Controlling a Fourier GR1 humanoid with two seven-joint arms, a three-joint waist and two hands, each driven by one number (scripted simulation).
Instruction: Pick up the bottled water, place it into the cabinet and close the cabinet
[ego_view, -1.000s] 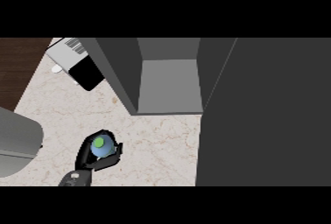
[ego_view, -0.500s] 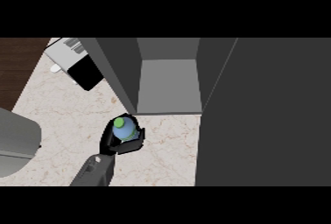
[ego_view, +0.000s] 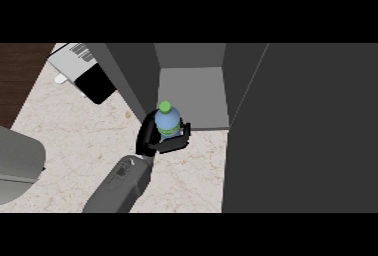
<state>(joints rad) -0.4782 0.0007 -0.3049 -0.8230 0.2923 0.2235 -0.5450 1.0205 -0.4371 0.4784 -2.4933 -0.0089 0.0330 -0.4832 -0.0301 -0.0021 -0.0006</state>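
The bottled water (ego_view: 167, 121), blue with a green cap, stands upright in my left hand (ego_view: 164, 143), whose black fingers curl round its lower part. The hand holds it just at the front edge of the open cabinet's grey shelf (ego_view: 193, 92), beside the cabinet's left wall (ego_view: 136, 80). My grey forearm (ego_view: 122, 182) comes in from the lower left. The cabinet's dark door (ego_view: 310, 130) is swung open and fills the right side of the view. My right hand does not show.
A white and black appliance (ego_view: 85, 75) sits at the counter's back left. A grey rounded object (ego_view: 15, 165) lies at the left edge. Speckled counter top (ego_view: 81, 130) spreads between them and the cabinet.
My left hand has carried the bottle away from me and to the right, from the middle of the counter up to the cabinet's opening.
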